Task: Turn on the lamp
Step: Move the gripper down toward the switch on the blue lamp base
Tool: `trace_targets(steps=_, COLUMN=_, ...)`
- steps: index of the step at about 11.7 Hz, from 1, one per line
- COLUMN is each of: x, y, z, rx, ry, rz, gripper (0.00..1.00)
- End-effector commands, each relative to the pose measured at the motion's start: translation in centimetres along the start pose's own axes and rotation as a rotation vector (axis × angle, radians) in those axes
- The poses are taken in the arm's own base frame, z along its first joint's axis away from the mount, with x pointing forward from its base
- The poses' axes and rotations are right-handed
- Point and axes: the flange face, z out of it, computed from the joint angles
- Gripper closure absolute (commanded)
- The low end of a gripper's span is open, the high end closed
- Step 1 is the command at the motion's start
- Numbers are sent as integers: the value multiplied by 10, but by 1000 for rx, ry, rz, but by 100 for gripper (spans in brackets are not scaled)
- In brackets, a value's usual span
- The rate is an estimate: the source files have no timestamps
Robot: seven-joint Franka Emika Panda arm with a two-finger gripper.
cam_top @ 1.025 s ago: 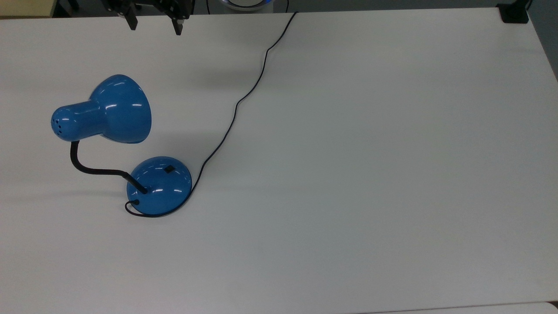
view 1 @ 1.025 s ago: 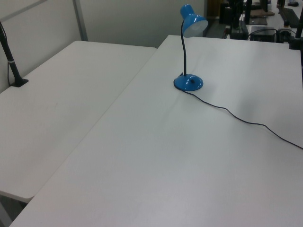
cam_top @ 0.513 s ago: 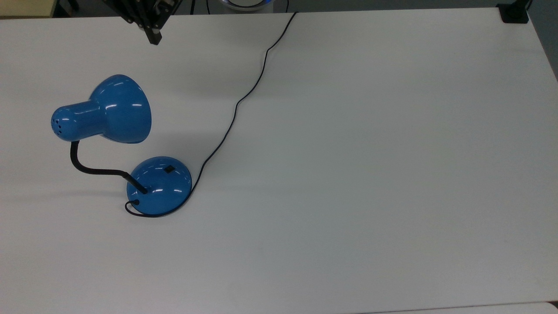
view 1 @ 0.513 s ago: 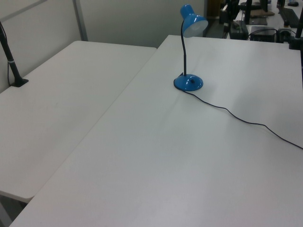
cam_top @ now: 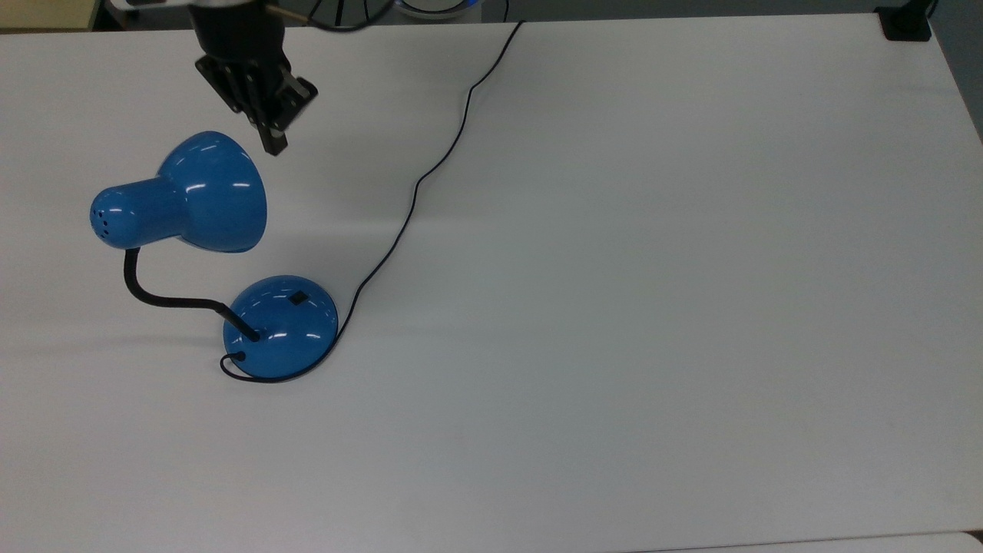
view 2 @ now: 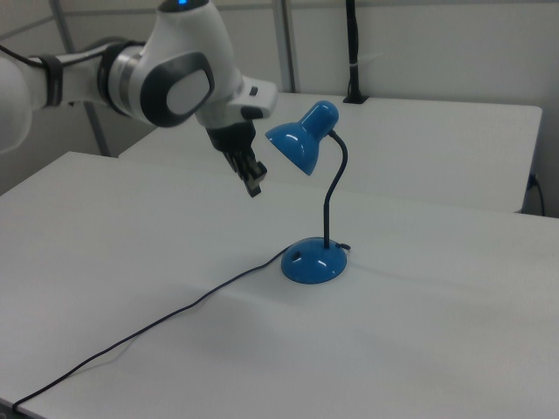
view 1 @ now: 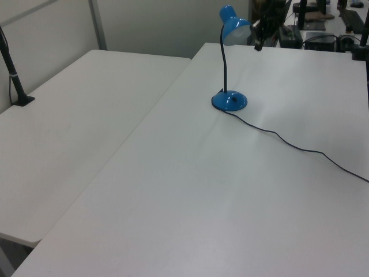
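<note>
The black two-finger gripper has been brought down and forward from the table's far edge, and is now placed just beside the shade of the lamp.

The glossy blue desk lamp with bell-shaped shade is standing on the white table, at the top view's left, with its round domed base resting flat and the small black switch seen on top of it. The gripper is held in the air, apart from the shade, well above the base. Its fingers appear closed together, with nothing held. A thin black cord is laid from the base to the far edge.
</note>
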Motion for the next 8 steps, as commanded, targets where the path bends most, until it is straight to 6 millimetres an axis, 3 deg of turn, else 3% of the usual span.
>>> trace_targets(steps=1, x=-29, y=-19, z=44, rx=-38, ry=85, rz=-7, gripper=100)
trace_targets(steps=3, x=-46, y=-35, z=77, rx=-84, ry=160, rz=-17, gripper=100)
trace_targets(steps=6, x=-52, y=-52, z=132, rx=-180, ry=208, rz=1, gripper=100)
trace_targets(steps=8, x=-51, y=-54, z=151, rx=-208, ry=263, rz=17, gripper=100)
